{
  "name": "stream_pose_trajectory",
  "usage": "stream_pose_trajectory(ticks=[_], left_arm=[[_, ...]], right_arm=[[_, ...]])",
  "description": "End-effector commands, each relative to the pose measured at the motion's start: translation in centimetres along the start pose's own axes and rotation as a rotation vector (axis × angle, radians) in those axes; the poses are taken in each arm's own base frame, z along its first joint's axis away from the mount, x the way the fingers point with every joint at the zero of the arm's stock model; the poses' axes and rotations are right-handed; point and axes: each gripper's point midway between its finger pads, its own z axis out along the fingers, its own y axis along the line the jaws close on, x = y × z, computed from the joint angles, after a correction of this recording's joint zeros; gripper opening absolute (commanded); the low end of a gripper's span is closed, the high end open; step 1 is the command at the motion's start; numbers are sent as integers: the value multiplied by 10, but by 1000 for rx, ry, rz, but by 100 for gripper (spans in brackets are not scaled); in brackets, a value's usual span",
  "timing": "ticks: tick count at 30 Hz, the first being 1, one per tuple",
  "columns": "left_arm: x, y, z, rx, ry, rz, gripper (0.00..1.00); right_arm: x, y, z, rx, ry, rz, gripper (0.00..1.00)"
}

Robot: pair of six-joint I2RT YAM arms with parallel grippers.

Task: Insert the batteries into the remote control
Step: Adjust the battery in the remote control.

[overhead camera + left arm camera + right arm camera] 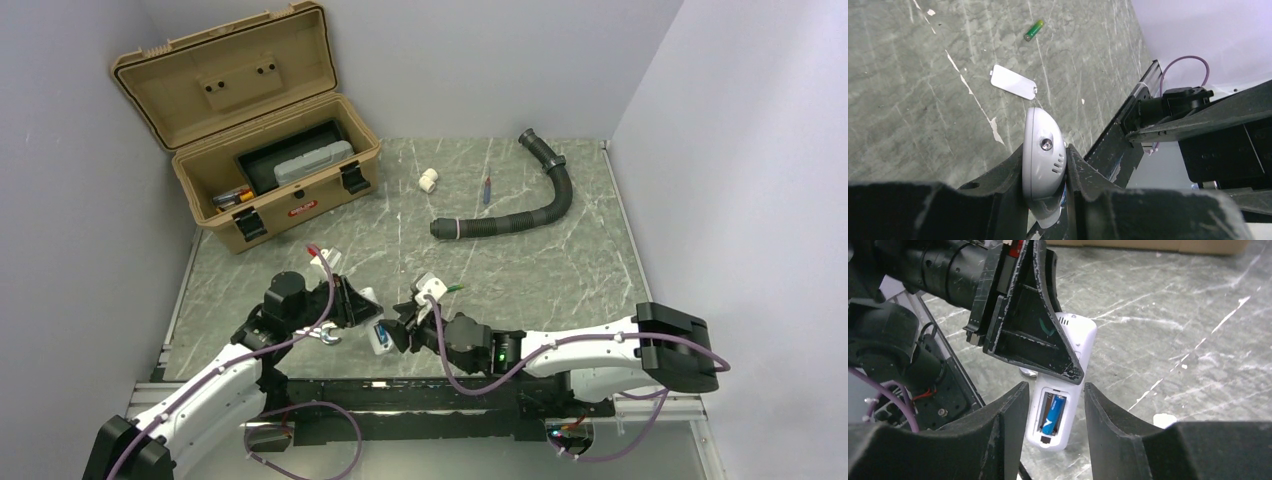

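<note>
We log the left gripper [1045, 172] clamped shut on the remote control [1074, 400], presumably to present its open bay to the right gripper [1055, 390]. The right gripper's jaws are part-open and straddle the bay, holding nothing. The blue battery [1054, 415] sits seated between them. The green battery [1033, 30] lies beyond on the counter [908, 100], near the cover [1013, 82].

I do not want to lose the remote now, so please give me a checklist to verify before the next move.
1. Left hand grips the remote: ok, its fingers are closed on both sides.
2. Blue battery seated: ok, it lies inside the open back.
3. Second slot free: ok, it looks empty beside the blue battery.
4. Green battery reachable: ok, it lies alone on the table.
5. Right hand free: cannot tell, it flanks the remote's lower end and contact is unclear.
6. Cover out of the way: ok, it lies flat, apart from the green battery.
</note>
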Motion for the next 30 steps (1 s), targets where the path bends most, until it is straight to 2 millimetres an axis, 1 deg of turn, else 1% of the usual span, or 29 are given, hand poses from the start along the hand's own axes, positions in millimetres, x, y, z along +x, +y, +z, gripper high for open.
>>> stream_pose_trajectory(ticks=[1,4,7,8,11,18,24,30], left_arm=[[-19,-7,2,-2,-62,-1,0],[-19,-6,2,-10,-63,-7,0],[-20,-7,2,-7,-68,-12,0],[-21,-7,1,-8,-68,-15,0],[-20,-8,1,-8,-66,-20,0],[-19,-8,1,-8,-63,-21,0],[-20,-9,0,-8,-65,-22,0],[-20,-9,0,-7,-63,-21,0]], right_arm=[[-5,-9,9,132,18,156,46],[3,-12,11,168,54,186,43],[7,-9,14,177,87,217,42],[14,-10,14,186,121,225,42],[24,-9,18,202,191,265,42],[29,3,25,160,239,305,41],[40,0,27,192,289,301,36],[44,1,30,196,304,299,34]])
